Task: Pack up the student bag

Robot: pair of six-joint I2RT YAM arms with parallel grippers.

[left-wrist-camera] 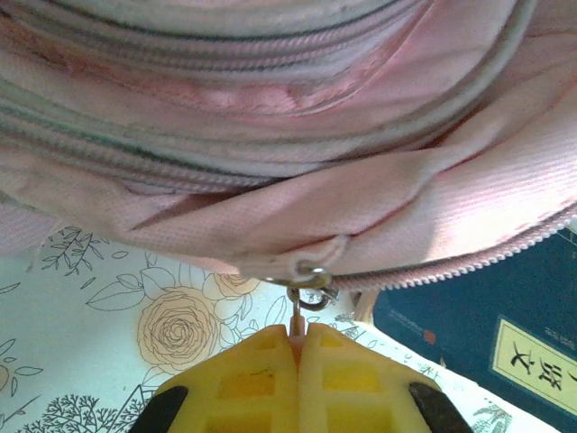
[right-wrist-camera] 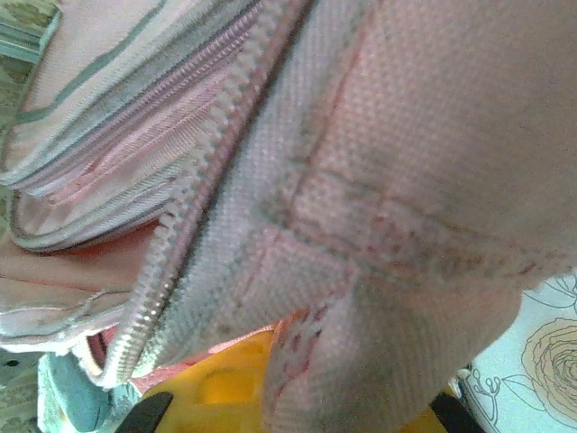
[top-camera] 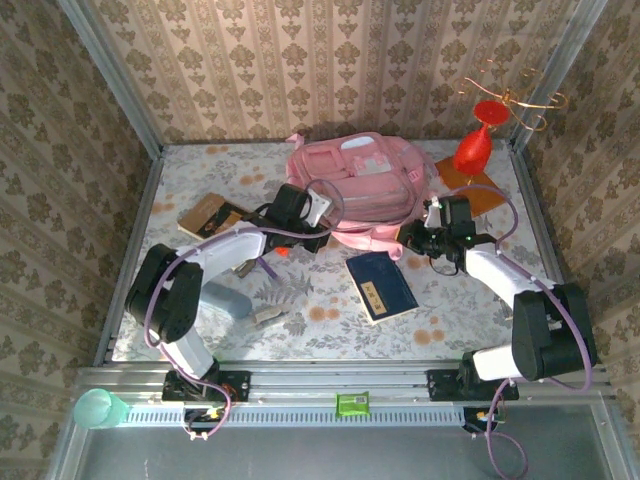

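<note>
The student bag (top-camera: 362, 180), a big pink backpack, lies at the back middle of the table. In the left wrist view its zipped pockets (left-wrist-camera: 270, 117) bulge above the yellow fingers (left-wrist-camera: 243, 379). My left gripper (left-wrist-camera: 300, 341) is shut on the thin metal zipper pull (left-wrist-camera: 297, 311) that hangs from the bag's lower seam; in the top view the left gripper (top-camera: 322, 238) sits at the bag's front left edge. My right gripper (top-camera: 412, 237) is at the bag's front right corner. In the right wrist view the right gripper (right-wrist-camera: 297, 388) is shut on a pale pink fabric tab (right-wrist-camera: 315, 352) beside an open zipper track (right-wrist-camera: 171, 244).
A dark blue book (top-camera: 381, 285) lies in front of the bag, also beside the zipper pull (left-wrist-camera: 487, 334). A brown notebook (top-camera: 208, 215) is at left, a pale blue case (top-camera: 228, 298) near the left arm. A red object (top-camera: 473, 150) on an orange board stands back right.
</note>
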